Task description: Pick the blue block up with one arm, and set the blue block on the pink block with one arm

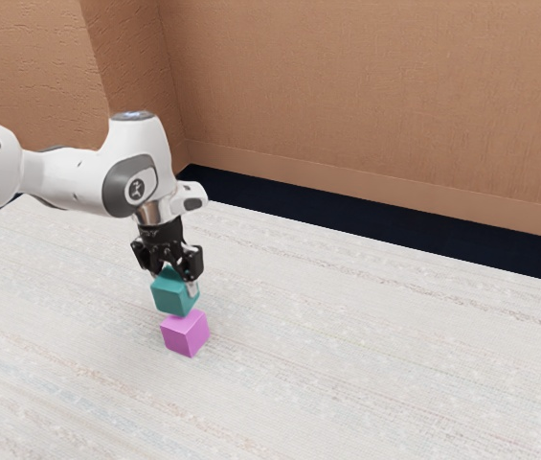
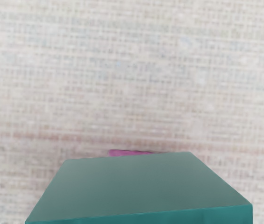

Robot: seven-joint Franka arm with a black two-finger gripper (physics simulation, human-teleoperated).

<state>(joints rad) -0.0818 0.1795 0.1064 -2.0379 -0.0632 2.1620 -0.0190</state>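
1. The white robot arm (image 1: 59,177) comes in from the exterior view's left and bends down over the pale, woven-textured bench (image 1: 394,364).
2. Its black fingers (image 1: 174,278) point downward and are closed to a narrow gap on the blue-green cube block (image 1: 174,297), one finger on each of two opposite sides.
3. The blue-green cube block is held off the bench, directly above the pink cube block (image 1: 185,333).
4. The held block's lower edge meets the pink block's top in the exterior view. Whether the two touch or a thin gap remains cannot be told.
5. The pink cube block stands on the bench, turned slightly so that one corner faces the camera.
6. In the wrist view the blue-green cube block (image 2: 136,186) lies just under the hand. A thin strip of the pink cube block (image 2: 129,152) shows past its far edge, with the bench (image 2: 132,70) beyond.
7. A tan wall (image 1: 366,86) and a dark floor strip (image 1: 394,225) lie behind the bench.
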